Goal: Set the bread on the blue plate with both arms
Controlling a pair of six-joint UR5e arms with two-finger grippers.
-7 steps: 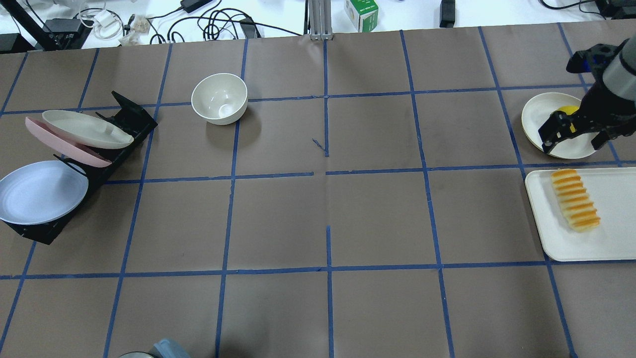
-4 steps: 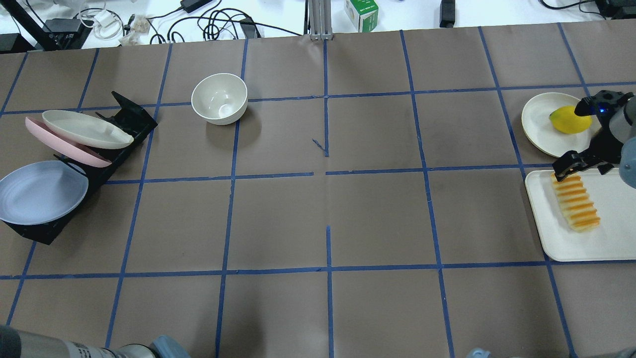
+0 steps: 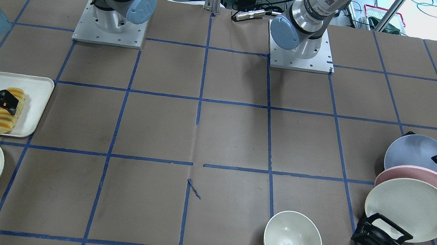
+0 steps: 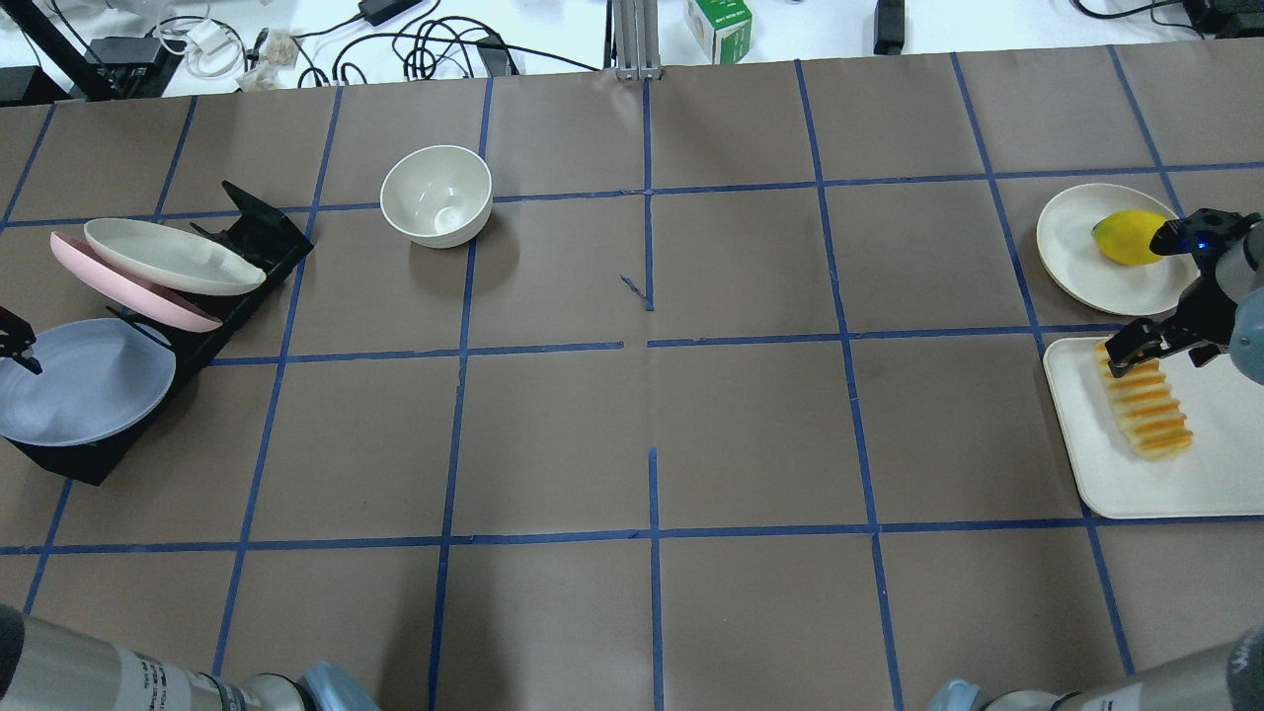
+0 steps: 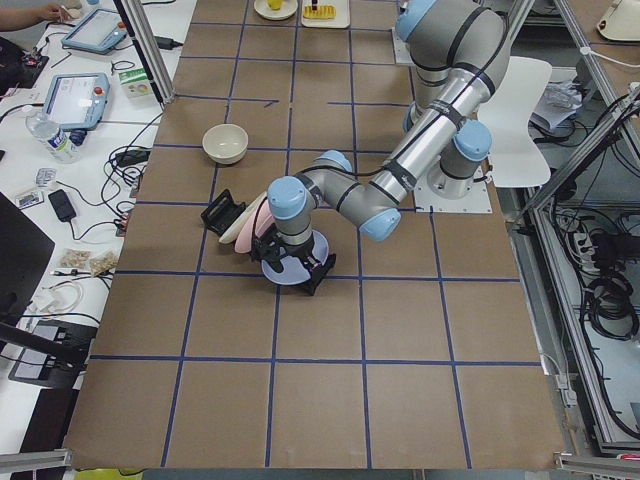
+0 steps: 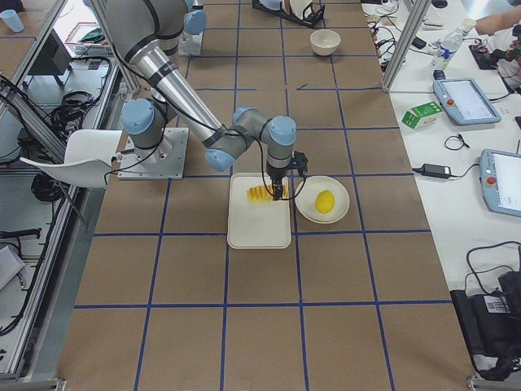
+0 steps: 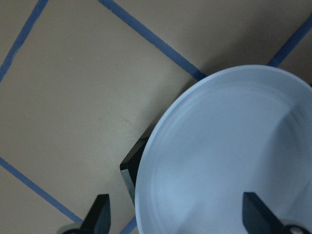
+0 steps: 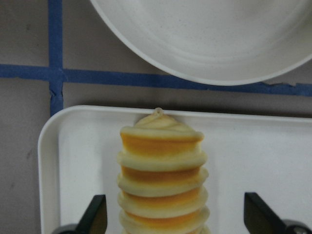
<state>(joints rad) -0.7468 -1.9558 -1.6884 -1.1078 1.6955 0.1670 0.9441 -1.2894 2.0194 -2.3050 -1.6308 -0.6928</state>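
The bread (image 4: 1145, 400) lies on a white tray (image 4: 1215, 474) at the right edge. My right gripper (image 4: 1163, 348) is open and low over the loaf's far end. In the right wrist view its fingers straddle the bread (image 8: 163, 180) without touching it. The blue plate (image 4: 84, 380) leans in the front slot of a black rack (image 4: 247, 247) at the far left. My left gripper (image 4: 15, 341) is open at the plate's outer edge. In the left wrist view one finger is over the blue plate (image 7: 234, 156) and the other is outside its rim.
A pink plate (image 4: 118, 286) and a cream plate (image 4: 168, 257) stand in the rack behind the blue one. A cream bowl (image 4: 436, 195) sits at the back left of centre. A cream plate (image 4: 1071, 237) with a yellow fruit (image 4: 1126, 237) lies beyond the tray.
My right gripper moved from over the fruit plate towards the tray and came down over the bread's far end. My left gripper came into view at the blue plate.
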